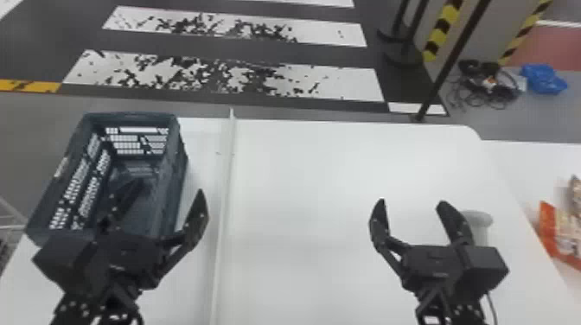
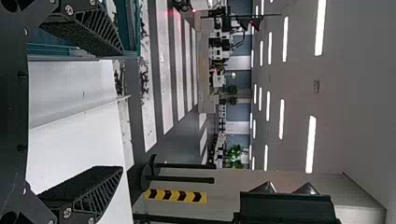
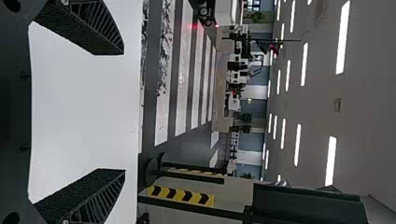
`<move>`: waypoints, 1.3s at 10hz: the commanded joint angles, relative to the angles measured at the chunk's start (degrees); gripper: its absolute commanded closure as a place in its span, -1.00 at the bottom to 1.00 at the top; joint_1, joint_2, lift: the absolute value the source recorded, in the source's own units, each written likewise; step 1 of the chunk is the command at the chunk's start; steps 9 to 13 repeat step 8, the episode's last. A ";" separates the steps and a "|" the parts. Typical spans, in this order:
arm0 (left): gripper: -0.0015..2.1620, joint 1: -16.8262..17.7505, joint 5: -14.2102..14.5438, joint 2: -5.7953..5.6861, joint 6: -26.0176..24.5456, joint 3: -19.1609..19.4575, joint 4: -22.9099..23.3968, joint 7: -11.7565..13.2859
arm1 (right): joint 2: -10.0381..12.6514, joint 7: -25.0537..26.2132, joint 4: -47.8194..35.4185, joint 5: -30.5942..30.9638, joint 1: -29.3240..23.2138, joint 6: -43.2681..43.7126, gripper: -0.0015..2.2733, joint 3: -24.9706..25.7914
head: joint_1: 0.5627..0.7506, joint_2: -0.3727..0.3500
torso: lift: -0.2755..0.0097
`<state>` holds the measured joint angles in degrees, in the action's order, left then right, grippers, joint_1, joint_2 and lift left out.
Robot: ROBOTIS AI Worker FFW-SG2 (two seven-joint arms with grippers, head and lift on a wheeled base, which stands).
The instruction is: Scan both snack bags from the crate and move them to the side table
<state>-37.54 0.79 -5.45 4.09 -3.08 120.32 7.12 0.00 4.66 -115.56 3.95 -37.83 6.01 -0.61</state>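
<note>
In the head view the dark crate (image 1: 170, 190) stands at the left of the white table, with no bag visible in it. My left gripper (image 1: 166, 192) is open over the crate's near right part, one finger over its interior and the other right of its wall. Both fingers of the left gripper (image 2: 119, 112) stand wide apart in the left wrist view. My right gripper (image 1: 410, 203) is open above the table's right part; the right wrist view shows the right gripper (image 3: 122, 112) holding nothing. An orange snack bag (image 1: 557, 235) lies on the side table (image 1: 523, 173), beside another bag (image 1: 575, 190) cut by the edge.
A grey-white cylindrical object (image 1: 477, 220) stands behind the right gripper's outer finger. A thin raised strip (image 1: 225, 186) crosses the white table (image 1: 302, 186) between crate and middle. Dark posts stand on the floor beyond the table, near cables and a blue bag (image 1: 542, 79).
</note>
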 commanded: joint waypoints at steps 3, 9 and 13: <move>-0.88 0.01 0.00 0.00 -0.01 -0.08 0.00 0.00 | 0.05 0.00 0.07 0.00 0.04 0.00 -0.98 -0.09 | 0.41 -0.21 | 0.41; -0.88 0.01 -0.35 0.00 -0.19 -0.35 0.09 0.00 | 0.05 0.00 0.07 0.00 0.21 0.00 -0.98 -0.18 | 0.41 -0.22 | 0.41; -0.88 0.01 -0.35 0.00 -0.19 -0.35 0.09 0.00 | 0.05 0.00 0.07 0.00 0.21 0.00 -0.98 -0.18 | 0.41 -0.22 | 0.41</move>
